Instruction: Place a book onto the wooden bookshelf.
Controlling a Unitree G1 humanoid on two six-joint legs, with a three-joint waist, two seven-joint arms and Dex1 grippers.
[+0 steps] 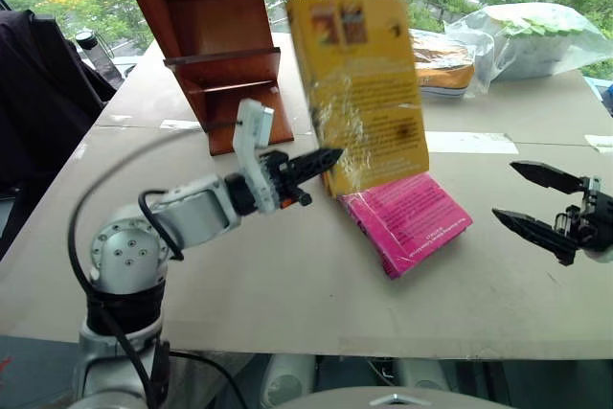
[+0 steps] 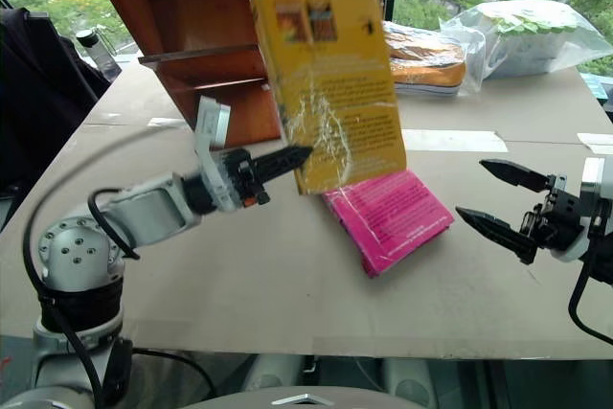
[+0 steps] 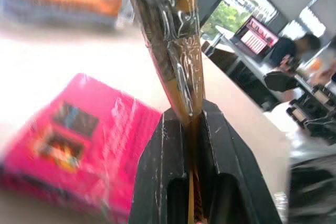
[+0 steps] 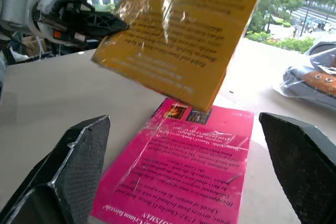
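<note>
My left gripper [image 1: 326, 162] is shut on the lower left corner of the book [image 1: 359, 88], a thick yellow-orange paperback in shiny wrap held upright above the table. In the left wrist view the book's edge [image 3: 178, 61] stands pinched between the black fingers [image 3: 157, 177]. The wooden bookshelf [image 1: 206, 35], reddish-brown with slanted sides, rises at the back left, just left of the book. My right gripper [image 1: 527, 200] hangs open over the table's right side, apart from the book; its own view shows the book [image 4: 184, 35] ahead with the left gripper [image 4: 123, 25] at its corner.
A magenta-pink book [image 1: 407, 220] lies flat on the table under the yellow one. Plastic bags with things inside sit at the back right. A dark chair [image 1: 38, 102] stands to the left of the table. The table's front edge [image 1: 316, 350] runs close below.
</note>
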